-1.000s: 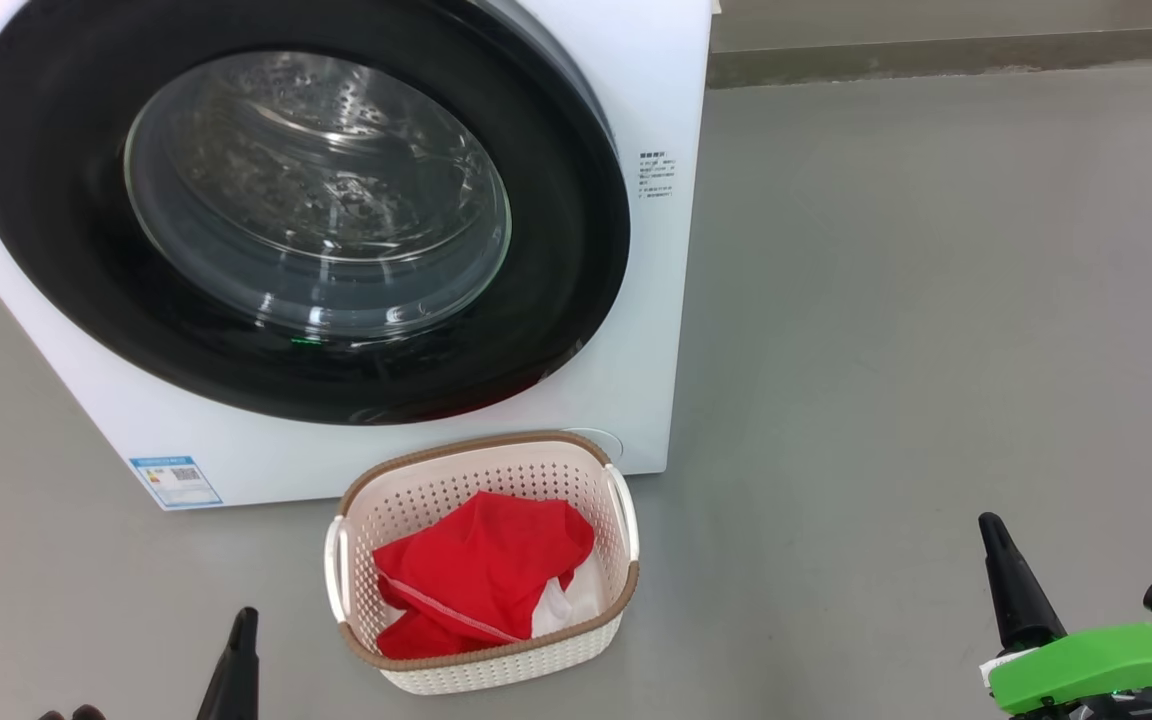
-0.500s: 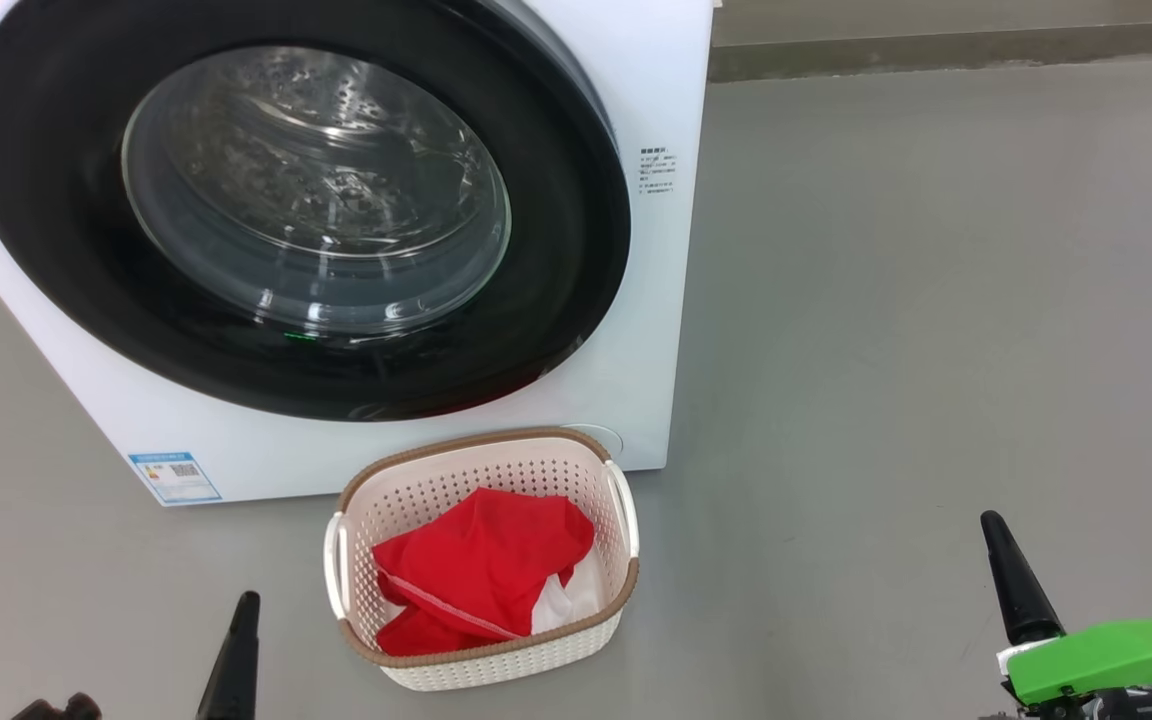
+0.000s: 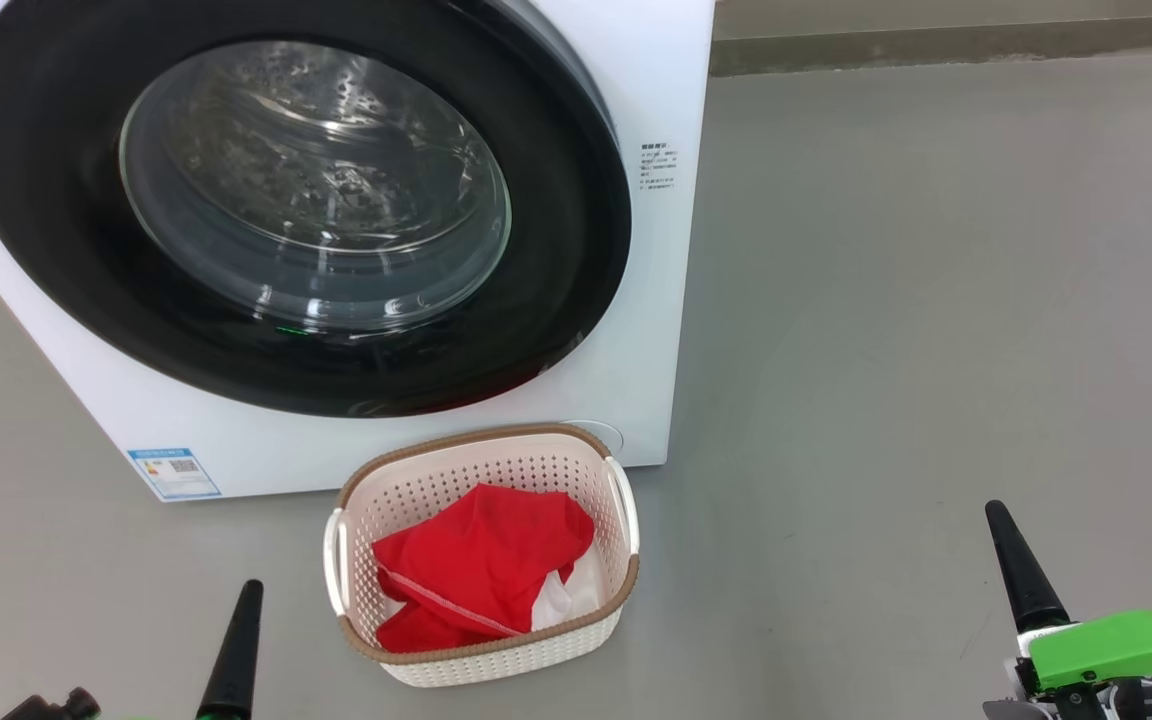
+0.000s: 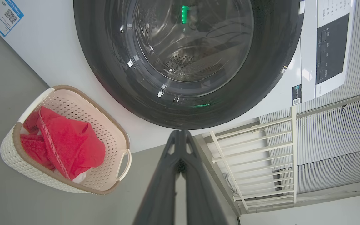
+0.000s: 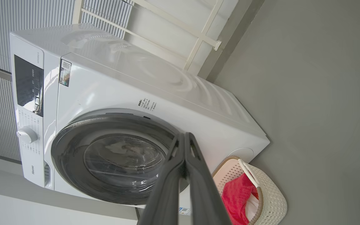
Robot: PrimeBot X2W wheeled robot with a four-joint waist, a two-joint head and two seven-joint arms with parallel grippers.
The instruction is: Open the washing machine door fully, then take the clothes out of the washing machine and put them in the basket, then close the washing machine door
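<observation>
The washing machine fills the upper left of the head view, its door closed flat against the front, black rim around the glass bowl. In front of it on the floor stands the basket holding the red clothes with white trim. My left gripper sits at the lower left, shut and empty, well clear of the basket. My right gripper rests at the lower right, shut and empty. The left wrist view shows the door, basket and clothes; the right wrist view shows door and basket.
Grey floor spreads open to the right of the machine. A white metal rack stands behind the machine against a ribbed wall. The control panel and dial are on the machine's top front.
The head view has drifted slightly, things sliding up a little. Both grippers sit a touch higher in view; the right one shifted slightly right. Door, basket and clothes are unmoved.
</observation>
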